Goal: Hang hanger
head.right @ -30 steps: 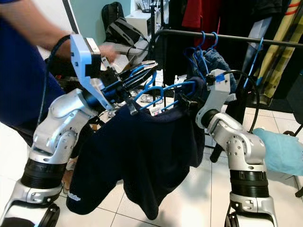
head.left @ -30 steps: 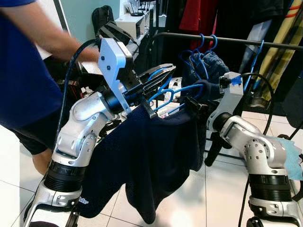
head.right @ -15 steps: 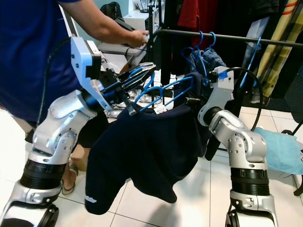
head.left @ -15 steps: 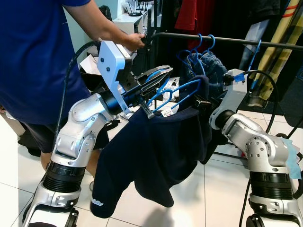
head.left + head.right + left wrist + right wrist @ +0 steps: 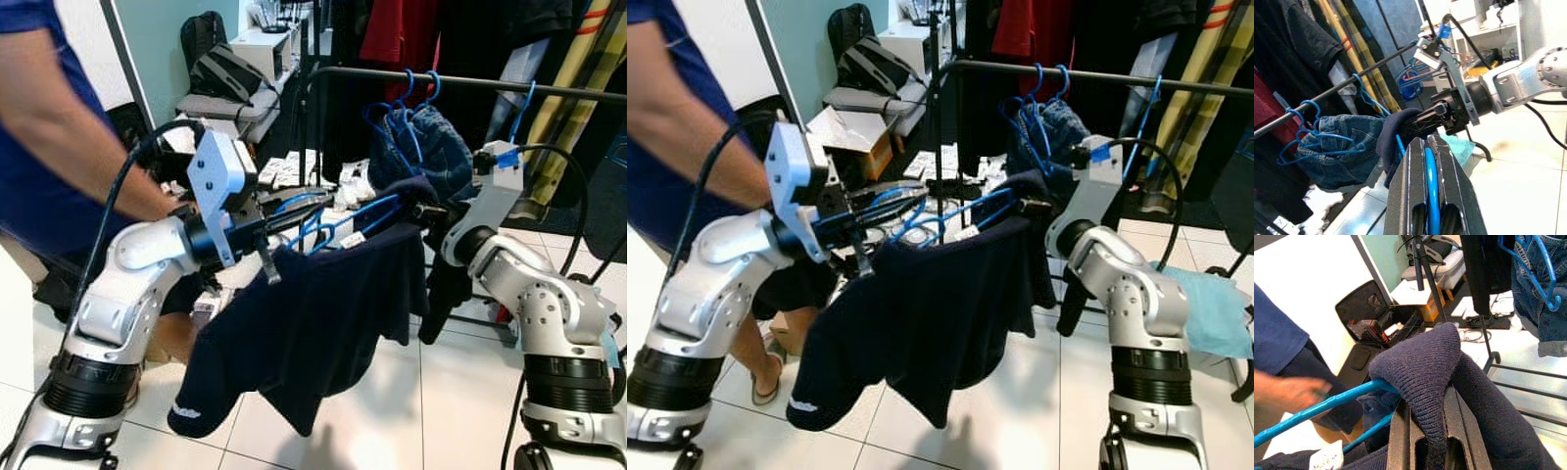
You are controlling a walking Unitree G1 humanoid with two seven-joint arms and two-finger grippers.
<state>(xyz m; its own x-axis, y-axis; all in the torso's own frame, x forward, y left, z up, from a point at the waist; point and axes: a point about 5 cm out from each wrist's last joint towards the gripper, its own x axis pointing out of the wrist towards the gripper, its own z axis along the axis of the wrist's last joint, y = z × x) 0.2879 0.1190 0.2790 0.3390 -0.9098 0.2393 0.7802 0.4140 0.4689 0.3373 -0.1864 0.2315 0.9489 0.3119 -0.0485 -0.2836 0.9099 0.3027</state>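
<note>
A blue wire hanger (image 5: 338, 217) carries a dark navy shirt (image 5: 323, 323) that hangs between my two arms, in front of and below the black clothes rail (image 5: 470, 85). My left gripper (image 5: 315, 210) is shut on the hanger's wire near its hook; the blue wire (image 5: 1431, 191) runs between its fingers (image 5: 1447, 171). My right gripper (image 5: 423, 211) is shut on the shirt's shoulder (image 5: 1425, 357) over the hanger's end, with the blue wire (image 5: 1327, 404) leading away from it.
Jeans (image 5: 423, 147) hang on several blue hangers at the rail's middle, with red and black clothes behind. A person (image 5: 59, 147) stands close at my left. Bags, boxes and clutter (image 5: 230, 78) lie beyond on the white tiled floor (image 5: 441, 392).
The person's hand has left the rail and drawn back to the left. My left gripper and the hanger's hook end now sit lower. The view has shifted a little.
</note>
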